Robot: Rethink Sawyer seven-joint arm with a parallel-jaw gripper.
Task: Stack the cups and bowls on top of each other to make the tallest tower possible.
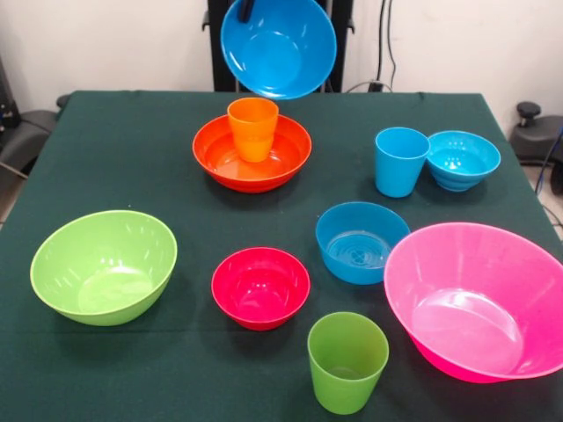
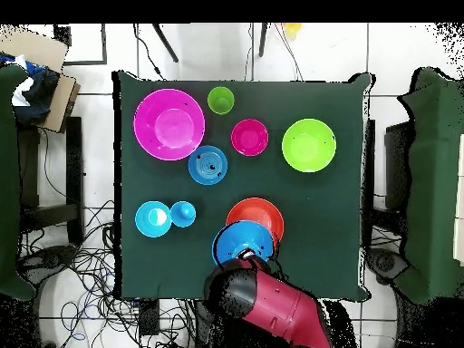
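My gripper [image 1: 244,9] is shut on the rim of the large blue bowl [image 1: 279,46] and holds it tilted in the air above the wide orange bowl [image 1: 252,154]. The orange cup [image 1: 252,128] stands upright inside that bowl. In the overhead view the large blue bowl [image 2: 243,243] covers part of the orange bowl [image 2: 261,214] and hides the cup. The light blue cup [image 1: 400,161] stands beside the small turquoise bowl [image 1: 462,159]. The medium blue bowl [image 1: 361,242], small red bowl [image 1: 260,287], green cup [image 1: 347,361], lime green bowl [image 1: 104,266] and pink bowl [image 1: 479,299] stand apart.
The red arm [image 2: 272,308] reaches in from the table's robot side. The green table cloth [image 1: 132,149] ends close to the pink bowl on one side and to the green cup at the front. Chairs and cables lie around the table.
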